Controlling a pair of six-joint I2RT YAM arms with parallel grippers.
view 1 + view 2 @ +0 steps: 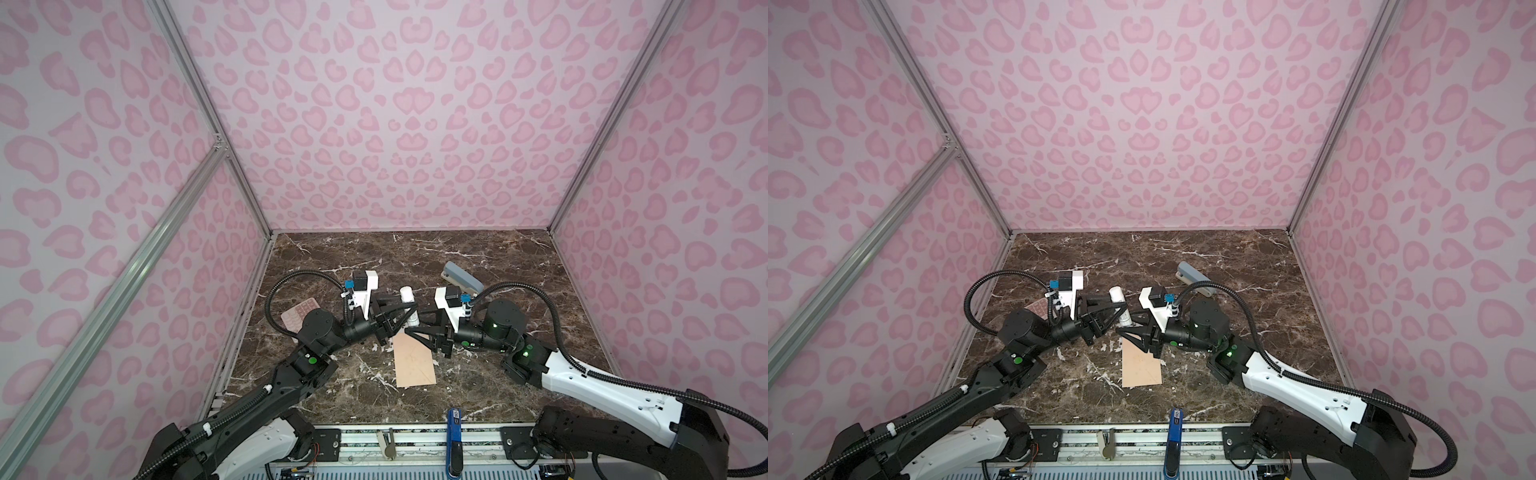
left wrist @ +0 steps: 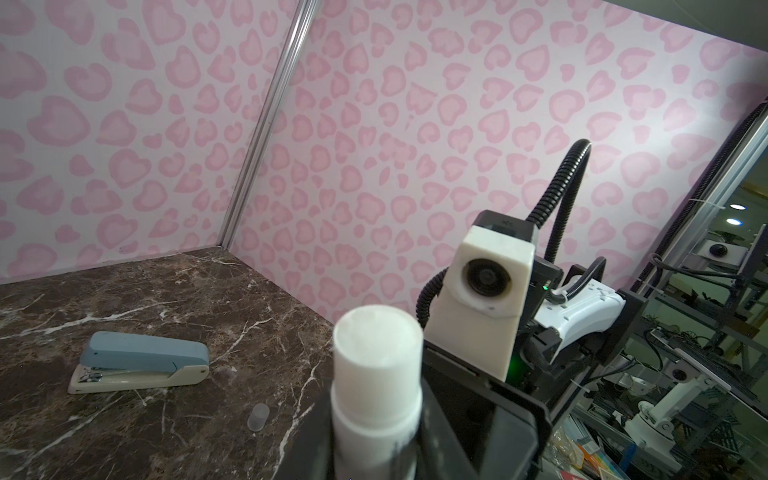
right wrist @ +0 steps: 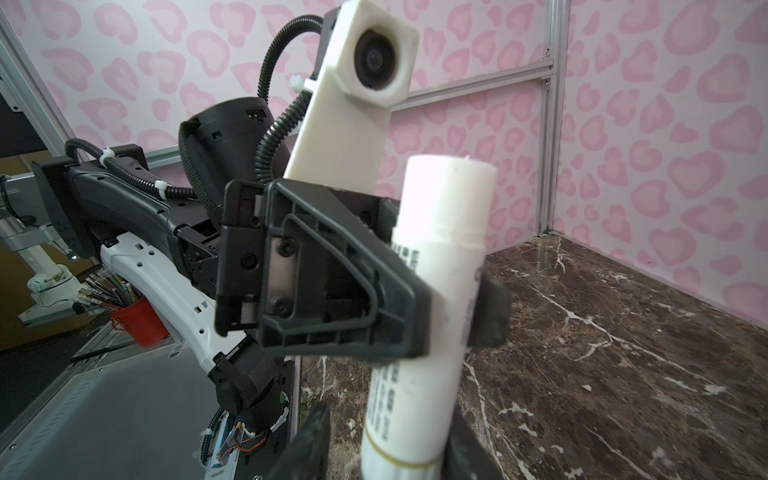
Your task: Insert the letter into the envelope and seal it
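The left gripper's (image 3: pixel 453 316) black fingers (image 3: pixel 374 299) are clamped on the middle of a white glue stick (image 3: pixel 436 266), one on each side, holding it roughly upright with its uncapped end on top. The right gripper's (image 3: pixel 390 453) fingers (image 3: pixel 309 440) stand either side of the stick's lower end (whether they actually press on it cannot be told).

In both top views the two grippers meet tip to tip near the middle of a dark brown marble table (image 1: pixel 415 257), with the left gripper (image 1: pixel 413 309) reaching in from the left and the right gripper (image 1: pixel 414 324) from the right. The stick (image 1: pixel 407 297) rises between them.

The envelope (image 1: pixel 415 361), a peach rectangle, lies flat on the table just on the near side of the gripper tips. Its far end is partly covered by the right gripper.

A small clear cap (image 2: pixel 258 417) lies on the table near a blue and cream stapler (image 2: pixel 137 368). A pink calculator (image 1: pixel 297 316) shows partly behind the left arm.
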